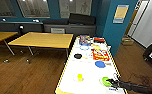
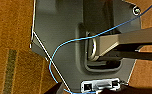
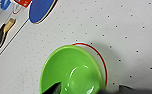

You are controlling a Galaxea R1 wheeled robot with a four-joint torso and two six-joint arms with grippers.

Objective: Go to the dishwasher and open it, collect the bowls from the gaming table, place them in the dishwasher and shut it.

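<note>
From the head view, the gaming table (image 1: 89, 72) runs lengthwise away from the robot, its long axis pointing toward the teal back wall, a white top edged in yellow. One green bowl (image 1: 105, 81) sits near the table's close end, on its right side, open side up. The right hand (image 1: 110, 81) reaches in from the lower right on a dark arm and meets the bowl's near rim. Further along the top I count one yellow object (image 1: 79, 77) left of the bowl, one blue disc (image 1: 100, 64) beyond it, one black disc (image 1: 77, 56), and one red box (image 1: 100, 55) past the middle. To the left stand two wooden tables (image 1: 43, 40), well apart from the gaming table, on a wooden floor (image 1: 24, 75).

In the left wrist view there is the robot's own grey plate, a blue cable (image 2: 67, 45) looping across it, and floor at both sides. I cannot tell how the left hand stands.

In the right wrist view, the bowl (image 3: 72, 70) rests upright on a white dish with a thin red rim, on the dotted white top. One dark finger (image 3: 53, 88) lies inside the bowl's rim; whether the right hand is pinching the rim I cannot tell. One blue paddle (image 3: 42, 10) and one black paddle (image 3: 0, 35) lie apart from the bowl.
</note>
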